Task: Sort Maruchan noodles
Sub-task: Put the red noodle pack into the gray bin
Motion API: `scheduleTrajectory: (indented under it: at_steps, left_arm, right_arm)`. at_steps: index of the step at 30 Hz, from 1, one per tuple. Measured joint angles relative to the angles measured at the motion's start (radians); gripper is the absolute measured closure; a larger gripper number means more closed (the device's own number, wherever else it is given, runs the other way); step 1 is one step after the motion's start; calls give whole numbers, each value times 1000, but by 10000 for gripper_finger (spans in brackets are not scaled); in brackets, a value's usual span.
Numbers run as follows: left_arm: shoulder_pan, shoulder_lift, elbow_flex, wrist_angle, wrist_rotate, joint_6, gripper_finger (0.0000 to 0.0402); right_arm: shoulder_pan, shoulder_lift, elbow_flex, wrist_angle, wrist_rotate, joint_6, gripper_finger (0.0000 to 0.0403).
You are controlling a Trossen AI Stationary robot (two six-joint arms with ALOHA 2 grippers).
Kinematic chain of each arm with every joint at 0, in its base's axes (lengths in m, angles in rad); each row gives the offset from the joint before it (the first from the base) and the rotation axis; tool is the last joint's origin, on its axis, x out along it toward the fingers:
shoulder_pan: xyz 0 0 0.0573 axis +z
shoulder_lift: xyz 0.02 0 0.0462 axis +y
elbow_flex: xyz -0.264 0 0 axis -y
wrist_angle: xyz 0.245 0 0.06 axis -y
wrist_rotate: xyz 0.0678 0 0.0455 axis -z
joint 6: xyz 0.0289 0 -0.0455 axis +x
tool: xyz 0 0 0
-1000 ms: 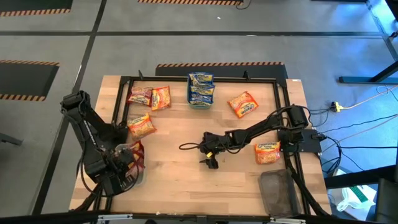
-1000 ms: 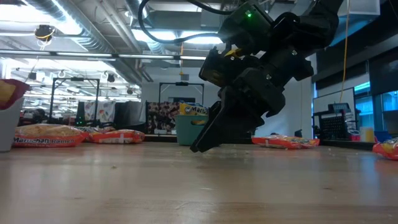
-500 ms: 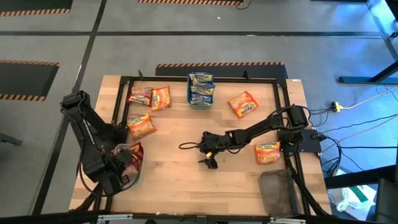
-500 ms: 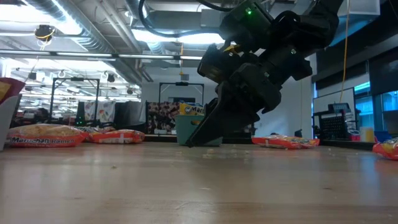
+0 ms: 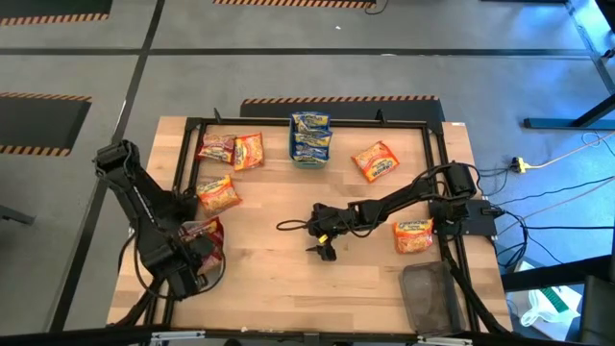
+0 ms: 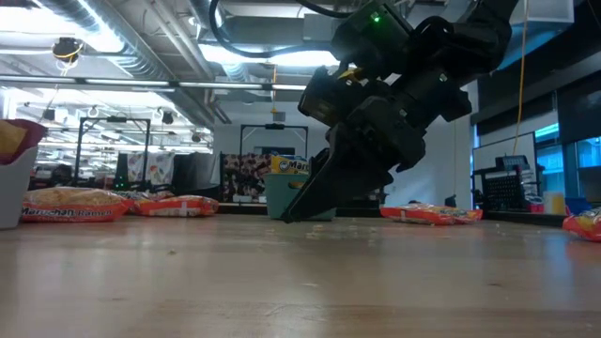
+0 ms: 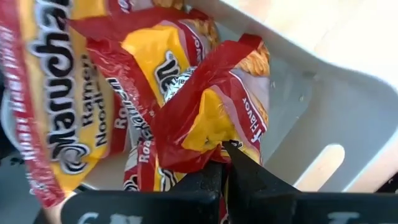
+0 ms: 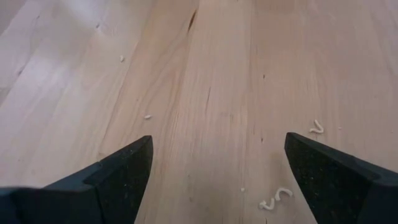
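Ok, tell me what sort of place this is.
Most likely a robotics lab or workshop. Two arms work at a framed wooden table on a grey floor marked with hazard-striped tape. Exposed ceiling ducts and rows of similar metal rigs show behind.

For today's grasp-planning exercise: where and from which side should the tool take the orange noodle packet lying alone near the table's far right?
The orange noodle packet lies flat and tilted on the bare table, nothing touching it. Probably best come straight down and pinch across its short width, fingers on the two long edges; the flat pose offers no side grip.
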Motion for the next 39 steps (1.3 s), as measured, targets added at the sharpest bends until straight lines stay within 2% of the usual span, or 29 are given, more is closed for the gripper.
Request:
scheduleTrajectory:
  at_steps: [7, 17, 21, 27, 35, 39]
  left_arm:
    - [1, 0, -18, 32, -96, -7, 391]
    - [22, 0, -18, 21, -139, 3, 275]
    - [34, 0, 2, -10, -135, 16, 242]
    - [59, -2, 84, -110, -157, 47, 233]
    - [94, -2, 141, -118, -160, 101, 233]
    - [119, -2, 154, -119, -203, 123, 233]
  right_arm:
    - [0, 0, 0, 0, 0, 0, 52]
    - [0, 0, 0, 1, 0, 0, 52]
    - [0, 0, 0, 1, 0, -1, 52]
    - [0, 0, -1, 2, 0, -1, 52]
    - [0, 0, -1, 2, 0, -1, 52]
    - [0, 0, -1, 2, 0, -1, 52]
